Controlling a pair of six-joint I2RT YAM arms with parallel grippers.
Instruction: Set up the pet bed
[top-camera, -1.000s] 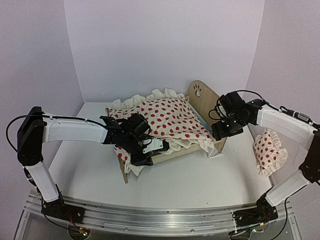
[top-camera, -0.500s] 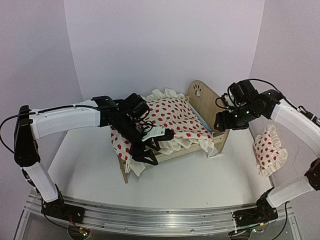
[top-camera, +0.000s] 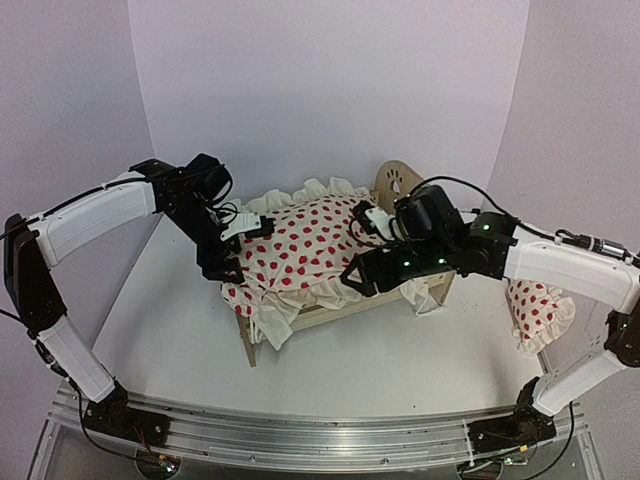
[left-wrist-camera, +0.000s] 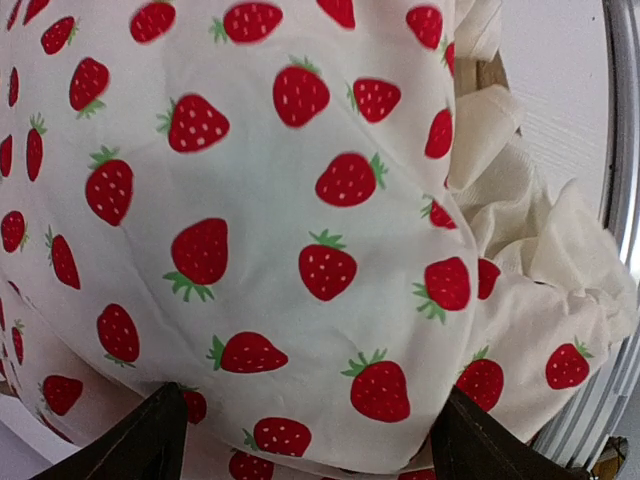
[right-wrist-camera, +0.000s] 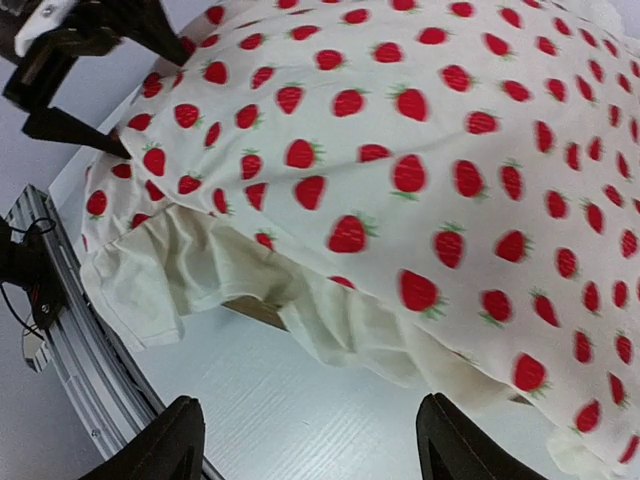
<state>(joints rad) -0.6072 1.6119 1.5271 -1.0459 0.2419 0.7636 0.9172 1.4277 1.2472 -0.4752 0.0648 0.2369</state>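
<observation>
The pet bed (top-camera: 398, 185) stands mid-table, its paw-print headboard to the right. The strawberry-print duvet (top-camera: 310, 250) lies over it, and its ruffle hangs past the wooden side rail (top-camera: 330, 315). The mattress is hidden beneath. My left gripper (top-camera: 228, 250) hovers open at the foot end, its fingers straddling a bulge of the duvet (left-wrist-camera: 300, 230) without closing on it. My right gripper (top-camera: 362, 250) is open over the bed's front side. In the right wrist view its fingertips (right-wrist-camera: 170, 440) stand above bare table, just in front of the ruffle (right-wrist-camera: 350, 330).
The small strawberry-print pillow (top-camera: 540, 305) lies on the table at the right, beside the right arm. White walls close in on the back and both sides. A metal rail (top-camera: 300, 440) runs along the near edge.
My left gripper opened wider and rose from the bed's front-left corner to the foot end. My right arm swung from beside the headboard to the bed's front middle.
</observation>
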